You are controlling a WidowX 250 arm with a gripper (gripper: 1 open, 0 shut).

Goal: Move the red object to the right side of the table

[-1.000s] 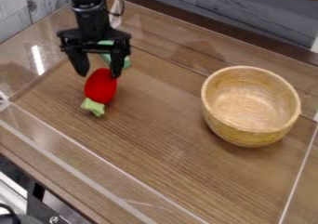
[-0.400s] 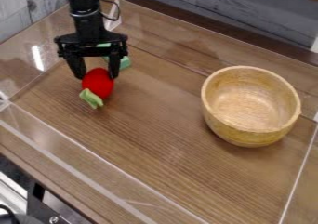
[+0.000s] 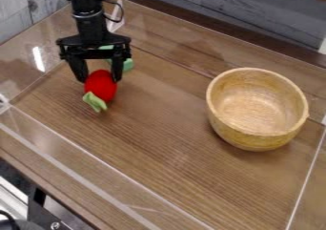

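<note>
A: Red, oval and small, the red object (image 3: 101, 83) lies on the table (image 3: 166, 148) in its left part, nearer the far edge than the near one. A light green leafy stub at its lower end points toward the near-left corner.

B: And the gripper (image 3: 94, 66)?

A: Black, pointing straight down from the arm, which enters from the far-left corner. Its two fingers (image 3: 74, 64) are spread wide, one on each side of the upper end of the red object. The tips stand low, close to the wood-grain surface.

B: Do the fingers press on the toy?

A: No clear gap shows between each finger and the red body, so it may be pinched. Whether the underside of the gripper touches the top of the toy cannot be told from this view.

B: What else does the surface carry?

A: A wooden bowl (image 3: 257, 108), pale and round, standing upright near the right edge, about midway between far and near edges. It is well apart from the red object and far larger than it. Its inside is bare wood.

B: The borders?

A: Low clear acrylic walls (image 3: 140, 173) run along the edges of the brown tabletop; the near wall crosses the lower part of the view, and the left wall passes just beside the gripper's side of the scene.
</note>
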